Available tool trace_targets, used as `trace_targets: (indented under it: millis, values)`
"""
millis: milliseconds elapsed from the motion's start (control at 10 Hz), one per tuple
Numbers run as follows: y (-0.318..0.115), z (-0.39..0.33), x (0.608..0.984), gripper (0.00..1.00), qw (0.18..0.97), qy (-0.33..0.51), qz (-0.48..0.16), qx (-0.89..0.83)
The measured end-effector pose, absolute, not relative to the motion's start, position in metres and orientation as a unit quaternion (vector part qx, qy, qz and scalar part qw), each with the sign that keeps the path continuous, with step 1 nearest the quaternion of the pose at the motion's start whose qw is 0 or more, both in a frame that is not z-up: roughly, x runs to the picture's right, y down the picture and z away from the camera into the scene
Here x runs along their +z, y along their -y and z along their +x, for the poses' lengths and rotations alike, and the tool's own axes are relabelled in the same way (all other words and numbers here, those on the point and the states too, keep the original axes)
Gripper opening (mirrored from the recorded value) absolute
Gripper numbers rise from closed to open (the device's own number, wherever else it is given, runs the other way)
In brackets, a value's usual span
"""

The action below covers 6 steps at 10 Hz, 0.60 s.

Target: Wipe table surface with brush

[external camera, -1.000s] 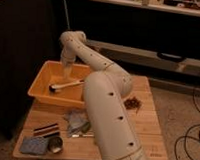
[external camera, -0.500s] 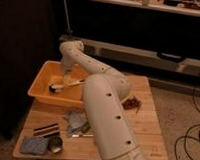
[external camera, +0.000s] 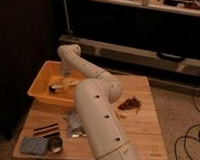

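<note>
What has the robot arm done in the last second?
Its elbow swung toward the yellow bin, and the gripper sank a little deeper into it, near the brush. Nothing was grasped. Brush, bin and the items on the table surface stayed put.

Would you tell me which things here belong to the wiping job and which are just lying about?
For the job: brush, lying in the yellow bin; table; end effector, down inside that bin, by the brush.
Lying about: yellow bin; brown clump; grey cloth; metal cup; dark sticks.
</note>
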State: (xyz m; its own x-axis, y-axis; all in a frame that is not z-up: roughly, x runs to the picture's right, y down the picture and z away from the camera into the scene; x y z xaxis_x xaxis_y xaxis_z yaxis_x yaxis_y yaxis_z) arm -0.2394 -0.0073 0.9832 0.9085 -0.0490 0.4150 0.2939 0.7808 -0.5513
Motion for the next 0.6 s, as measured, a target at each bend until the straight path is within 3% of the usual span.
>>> trace_targets:
  millis: [600]
  values:
    - [-0.012, -0.248, 0.995, 0.8, 0.913, 0.21, -0.334, -0.1]
